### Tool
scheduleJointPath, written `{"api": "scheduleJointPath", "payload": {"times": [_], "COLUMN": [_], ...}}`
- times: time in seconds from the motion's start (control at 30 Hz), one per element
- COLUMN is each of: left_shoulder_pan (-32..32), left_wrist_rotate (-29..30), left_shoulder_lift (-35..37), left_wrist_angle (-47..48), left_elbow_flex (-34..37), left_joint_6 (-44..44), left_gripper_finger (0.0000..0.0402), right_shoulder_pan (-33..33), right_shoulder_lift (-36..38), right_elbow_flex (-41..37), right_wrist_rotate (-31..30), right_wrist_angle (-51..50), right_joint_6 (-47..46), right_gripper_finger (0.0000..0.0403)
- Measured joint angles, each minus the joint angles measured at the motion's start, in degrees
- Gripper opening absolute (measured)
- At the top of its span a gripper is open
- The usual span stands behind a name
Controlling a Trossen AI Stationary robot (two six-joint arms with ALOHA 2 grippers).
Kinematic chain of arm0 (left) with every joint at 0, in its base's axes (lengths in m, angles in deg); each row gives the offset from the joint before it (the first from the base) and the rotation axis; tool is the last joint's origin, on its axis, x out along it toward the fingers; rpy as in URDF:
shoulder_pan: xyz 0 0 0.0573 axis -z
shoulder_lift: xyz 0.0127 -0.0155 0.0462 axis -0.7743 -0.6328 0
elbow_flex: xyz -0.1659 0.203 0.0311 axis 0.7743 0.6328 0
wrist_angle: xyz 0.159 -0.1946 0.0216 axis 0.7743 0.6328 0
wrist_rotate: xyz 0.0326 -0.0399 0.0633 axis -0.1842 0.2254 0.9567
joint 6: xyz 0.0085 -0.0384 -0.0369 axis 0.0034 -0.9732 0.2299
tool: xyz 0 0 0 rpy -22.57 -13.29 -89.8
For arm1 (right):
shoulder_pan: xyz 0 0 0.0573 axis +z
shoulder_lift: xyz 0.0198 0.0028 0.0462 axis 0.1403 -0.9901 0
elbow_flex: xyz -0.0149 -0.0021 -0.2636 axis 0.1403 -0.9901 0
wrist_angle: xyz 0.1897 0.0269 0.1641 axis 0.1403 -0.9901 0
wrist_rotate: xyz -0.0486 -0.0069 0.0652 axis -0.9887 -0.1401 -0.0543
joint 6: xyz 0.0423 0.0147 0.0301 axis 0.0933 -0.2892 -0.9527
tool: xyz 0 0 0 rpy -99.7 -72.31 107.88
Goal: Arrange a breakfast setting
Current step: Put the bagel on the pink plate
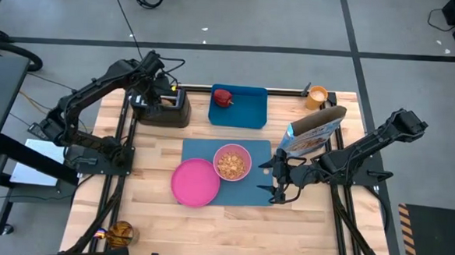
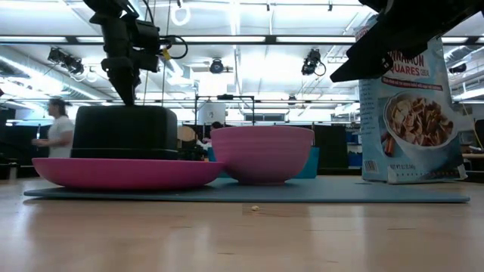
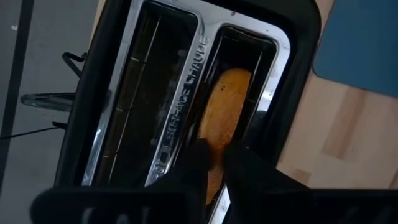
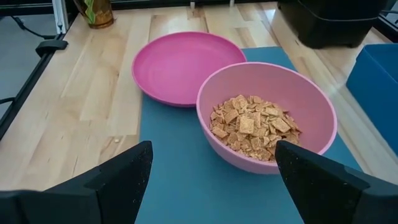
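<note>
Currently: pulling toast.
Left hand (image 3: pixel 213 163): fingers narrowed around the toast slice (image 3: pixel 225 106) in the black toaster (image 3: pixel 124 93) slot.
Advice: lift straight up, clear the slot, then carry to pink plate (image 1: pixel 195 182).
Right hand (image 1: pixel 277 186): wide, idle over mat (image 1: pixel 247 192).

Pink plate (image 1: pixel 194 182) and bowl (image 1: pixel 232 161) (cereal-filled) on blue mat (image 1: pixel 249 187), black toaster (image 1: pixel 164 108).

The left arm reaches toward the far left of the surface, its wrist bent straight down. The left hand (image 3: pixel 213 163) points downward, its two dark fingers (image 3: pixel 186 165) drawn close together. The right arm extends inward, well above the surface, and the right hand (image 4: pixel 211 180) has its fingers spread wide.
</note>
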Motion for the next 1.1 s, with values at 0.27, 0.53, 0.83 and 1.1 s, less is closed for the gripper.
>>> {"api": "scheduleJointPath", "payload": {"times": [0.27,0.53,0.83,1.1], "left_shoulder_pan": [0.28,0.70,0.70,0.70], "left_wrist_rotate": [-0.15,0.21,2.41,-7.13], "left_shoulder_lift": [0.11,0.90,0.92,1.15], "left_wrist_angle": [-0.11,4.11,11.73,15.42], "left_elbow_flex": [0.00,-5.46,-21.05,-31.73], "left_joint_6": [0.30,-1.42,-4.01,-13.47], "left_gripper_finger": [0.0021,0.0018,0.0026,0.0020], "right_shoulder_pan": [0.00,-0.17,-2.12,-3.57], "right_shoulder_lift": [0.00,0.00,0.00,0.00], "right_elbow_flex": [0.00,0.00,0.00,0.00], "right_wrist_rotate": [-0.47,-0.78,-0.91,-0.61], "right_wrist_angle": [0.00,0.09,0.15,0.15], "right_joint_6": [-0.78,-0.78,-0.78,-0.77], "right_gripper_finger": [0.0348,0.0348,0.0348,0.0348]}}
